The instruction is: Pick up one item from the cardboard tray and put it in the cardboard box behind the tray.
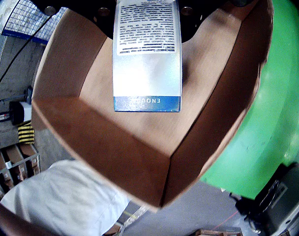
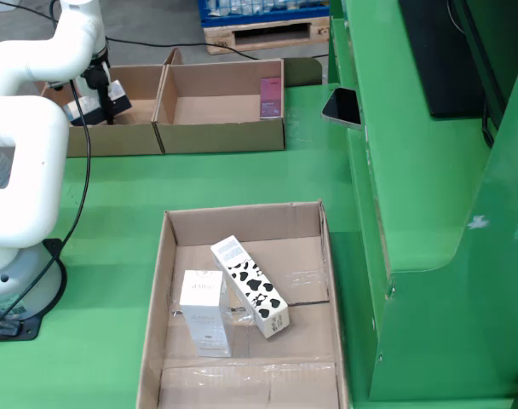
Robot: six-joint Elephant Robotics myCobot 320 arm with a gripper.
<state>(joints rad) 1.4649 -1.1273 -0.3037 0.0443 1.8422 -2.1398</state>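
Observation:
In the gripper view a white and silver carton (image 1: pixel 147 54) with black print and a blue end band hangs from the dark gripper body (image 1: pixel 196 22). It is inside the open brown cardboard box (image 1: pixel 115 142), above its floor. The fingertips are hidden behind the carton. In the fixed view the gripper (image 2: pixel 101 92) is over the left back box (image 2: pixel 114 136), the carton (image 2: pixel 82 108) showing beside it. The cardboard tray (image 2: pixel 325 256) at the front holds a cow-patterned carton (image 2: pixel 250 285) and a white carton (image 2: pixel 204 311).
A second open box (image 2: pixel 221 132) with a pink item (image 2: pixel 270 95) stands to the right of the left one. A phone (image 2: pixel 342 106) lies on the green ledge. The white arm base (image 2: pixel 12 196) and its cable occupy the left. A raised green structure (image 2: pixel 429 213) runs along the right.

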